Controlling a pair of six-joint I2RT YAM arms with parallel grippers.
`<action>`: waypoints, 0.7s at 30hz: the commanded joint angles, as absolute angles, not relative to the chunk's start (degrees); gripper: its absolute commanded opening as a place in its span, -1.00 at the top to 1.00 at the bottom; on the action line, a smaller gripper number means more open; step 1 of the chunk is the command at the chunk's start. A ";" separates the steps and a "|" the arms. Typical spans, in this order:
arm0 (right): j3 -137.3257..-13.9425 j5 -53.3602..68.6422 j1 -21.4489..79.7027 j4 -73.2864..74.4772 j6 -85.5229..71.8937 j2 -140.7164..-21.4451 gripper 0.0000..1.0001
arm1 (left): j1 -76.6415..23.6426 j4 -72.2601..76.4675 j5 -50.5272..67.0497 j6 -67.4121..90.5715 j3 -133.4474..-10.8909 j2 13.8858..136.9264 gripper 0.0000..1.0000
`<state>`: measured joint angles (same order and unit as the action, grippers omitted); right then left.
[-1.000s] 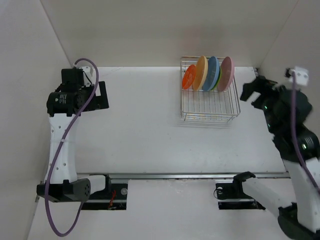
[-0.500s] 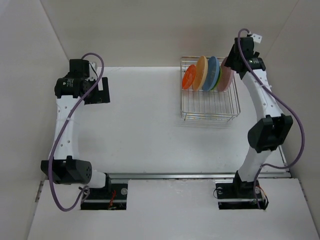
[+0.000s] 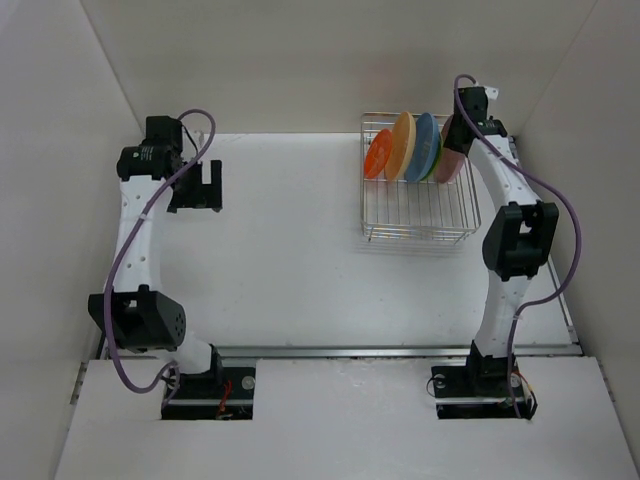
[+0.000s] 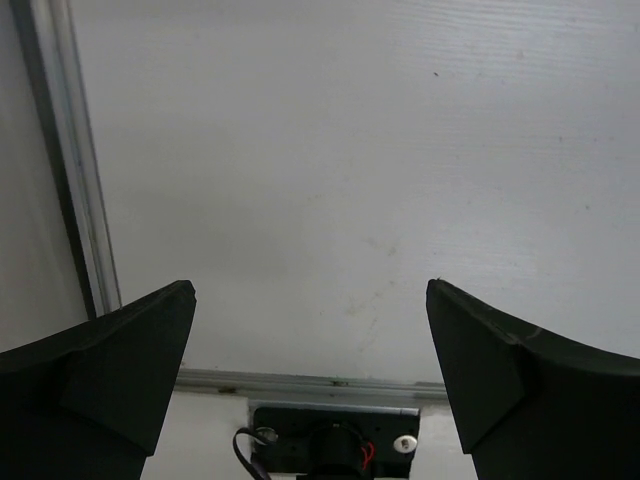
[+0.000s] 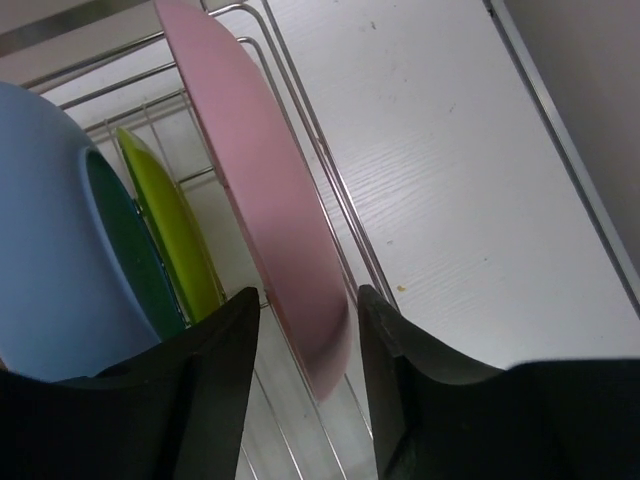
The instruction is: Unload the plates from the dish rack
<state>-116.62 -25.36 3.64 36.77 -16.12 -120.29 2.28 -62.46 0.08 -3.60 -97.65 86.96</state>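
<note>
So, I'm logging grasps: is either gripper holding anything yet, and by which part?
Nothing yet. The right gripper straddles the rim of the round pink plastic plate, with gaps on both sides; the left gripper is open and empty.

Bright, even light, faint soft shadows (right gripper slightly blurred up close)

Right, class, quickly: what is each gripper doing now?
Left gripper: open, empty.
Right gripper: closing, fingers either side of the pink plate.

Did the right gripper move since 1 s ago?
Yes: the right gripper went from right of the dish rack, leftward and farther back, to straddle the pink plate.
</note>
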 commanded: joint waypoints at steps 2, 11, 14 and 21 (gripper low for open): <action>-119.36 -28.83 3.08 32.26 -14.42 -120.32 0.10 | -2.01 -67.32 9.49 -11.33 -95.82 88.15 -1.00; -120.50 -27.33 3.08 32.17 -12.48 -122.17 0.82 | -11.24 -65.39 4.75 -13.36 -89.03 86.84 -1.00; -120.50 -28.82 3.08 32.17 -12.48 -120.42 1.00 | -11.25 -64.87 4.22 -13.36 -88.51 86.31 -1.00; -121.73 -38.48 4.75 33.31 -7.92 -113.91 1.00 | -12.91 -64.86 3.69 -13.36 -88.51 85.08 -1.00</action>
